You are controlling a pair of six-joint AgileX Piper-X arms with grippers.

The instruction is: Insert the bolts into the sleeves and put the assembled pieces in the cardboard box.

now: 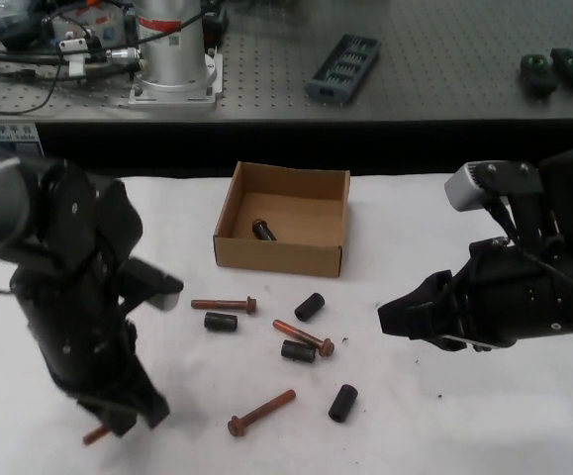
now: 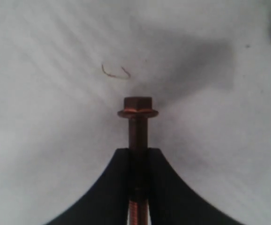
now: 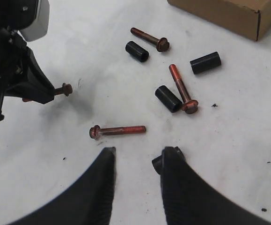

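Note:
My left gripper (image 2: 138,152) is shut on a copper bolt (image 2: 138,115), whose head sticks out past the fingertips just above the white cloth. In the high view that bolt (image 1: 95,434) pokes out under the left arm at the near left. My right gripper (image 3: 137,157) hangs open over the cloth, with one black sleeve (image 3: 157,164) beside a finger and a loose bolt (image 3: 118,131) just ahead. Two more bolts (image 1: 224,304) (image 1: 303,337) and several black sleeves (image 1: 220,321) lie in the middle. The cardboard box (image 1: 229,213) holds one dark assembled piece (image 1: 264,231).
The white cloth (image 1: 415,228) covers the bench in front. Behind it, a perforated metal board (image 1: 434,59) carries a silver post base (image 1: 172,54), cables, a dark tool rack (image 1: 343,65) and two small dark objects (image 1: 555,69).

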